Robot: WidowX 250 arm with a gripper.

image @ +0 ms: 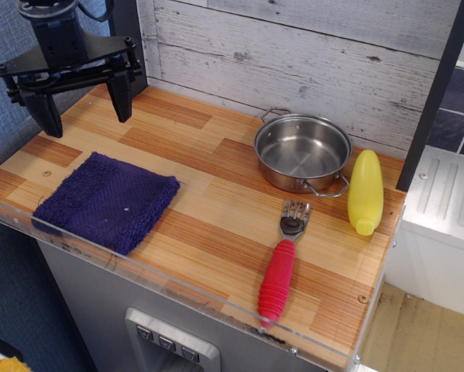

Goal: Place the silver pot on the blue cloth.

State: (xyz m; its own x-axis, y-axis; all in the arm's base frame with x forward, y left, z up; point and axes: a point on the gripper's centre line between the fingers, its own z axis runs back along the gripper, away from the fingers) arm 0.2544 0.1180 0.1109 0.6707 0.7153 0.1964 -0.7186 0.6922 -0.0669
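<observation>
Well, from where I stand the gripper (pixel 84 108) hangs above the back-left corner of the wooden counter (pixel 216 209), its 2 dark fingers (pixel 120 94) spread wide with nothing between them. The blue cloth (pixel 108 200) lies flat near the front-left edge, one corner close to the clear front lip. The silver pot (pixel 302 153) sits upright toward the back-right, close to the whitewashed plank wall (pixel 293 54), well apart from the cloth, its 2 wire handles showing and its bowl empty. A yellow bottle-shaped toy (pixel 366 192) lies just beside the pot at the right edge. A red-handled fork (pixel 282 267) lies near the front-right, tines pointing toward the pot.
</observation>
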